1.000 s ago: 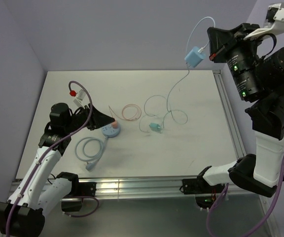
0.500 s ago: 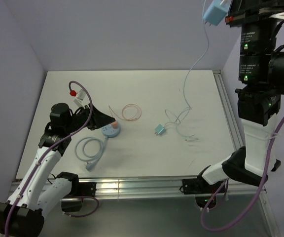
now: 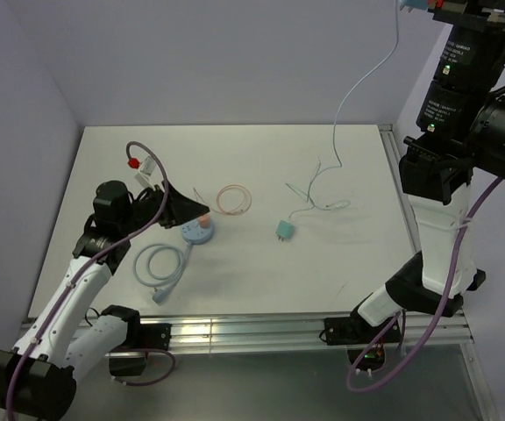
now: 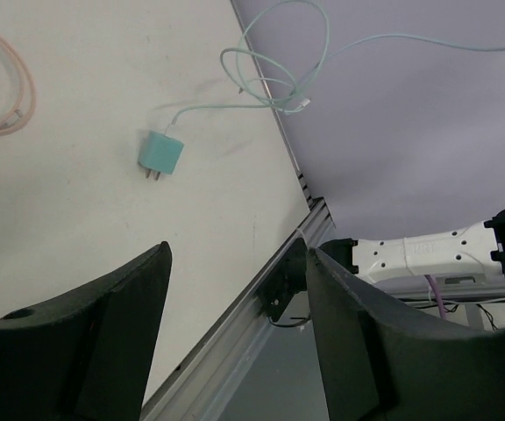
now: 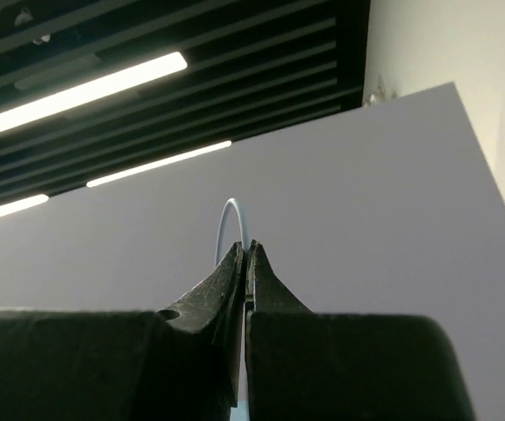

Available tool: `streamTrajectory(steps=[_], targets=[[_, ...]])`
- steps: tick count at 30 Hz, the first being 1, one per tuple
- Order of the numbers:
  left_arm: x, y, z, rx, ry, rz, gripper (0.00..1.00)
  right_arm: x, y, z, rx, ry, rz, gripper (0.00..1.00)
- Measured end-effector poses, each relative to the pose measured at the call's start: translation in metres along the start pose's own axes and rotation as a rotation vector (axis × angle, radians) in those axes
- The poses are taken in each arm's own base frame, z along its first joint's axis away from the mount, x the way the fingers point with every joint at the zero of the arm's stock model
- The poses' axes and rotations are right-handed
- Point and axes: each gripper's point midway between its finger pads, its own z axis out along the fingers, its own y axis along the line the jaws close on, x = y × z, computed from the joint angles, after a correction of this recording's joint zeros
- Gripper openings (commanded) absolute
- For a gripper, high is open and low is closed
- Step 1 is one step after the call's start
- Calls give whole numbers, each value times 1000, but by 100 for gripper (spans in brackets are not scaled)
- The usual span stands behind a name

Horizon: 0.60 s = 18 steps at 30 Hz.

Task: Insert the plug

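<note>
A teal plug (image 3: pixel 282 230) lies on the white table (image 3: pixel 235 158), prongs toward the near edge; it also shows in the left wrist view (image 4: pixel 160 154). Its thin pale-blue cable (image 3: pixel 340 114) rises from loose loops on the table to my right gripper (image 3: pixel 421 4), which is raised to the top edge of the view. In the right wrist view that gripper (image 5: pixel 245 250) is shut on the cable (image 5: pixel 226 219), which loops above the tips. My left gripper (image 3: pixel 195 210) is open and empty (image 4: pixel 235 254), high above the table, well over the height of a round blue socket hub (image 3: pixel 197 231).
A pink cable coil (image 3: pixel 232 198) lies behind the hub. A pale-blue coiled cable (image 3: pixel 160 263) lies in front of it. A metal rail (image 3: pixel 235 329) runs along the near edge and another along the right side (image 3: pixel 408 210). Lilac walls enclose the table.
My right arm has risen with the cable, taking the blue charger block up out of the top view. The cable loops and teal plug were dragged a little. The left arm barely moved.
</note>
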Motion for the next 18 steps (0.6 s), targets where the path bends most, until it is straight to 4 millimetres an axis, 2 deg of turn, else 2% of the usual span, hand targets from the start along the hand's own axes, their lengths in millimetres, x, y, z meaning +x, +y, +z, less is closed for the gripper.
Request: streamTrajectory(steps=[2,7,9,12,14,18], targets=[[0,-5,7,24,4,15,74,4,2,-4,-9,21,33,0],[10,-19,44,17,-17,130,81,5,-1,-12,14,77,141,0],[13,-31,58,25,-66,216,88,8,-3,-17,22,109,181,0],[12,-50,81,64,-130,298,87,7,-5,-25,30,146,237,0],[3,-53,101,49,-138,298,82,5,-7,-29,39,164,270,0],[-21,-56,168,10,-105,211,81,-2,-9,-34,41,179,316,0]])
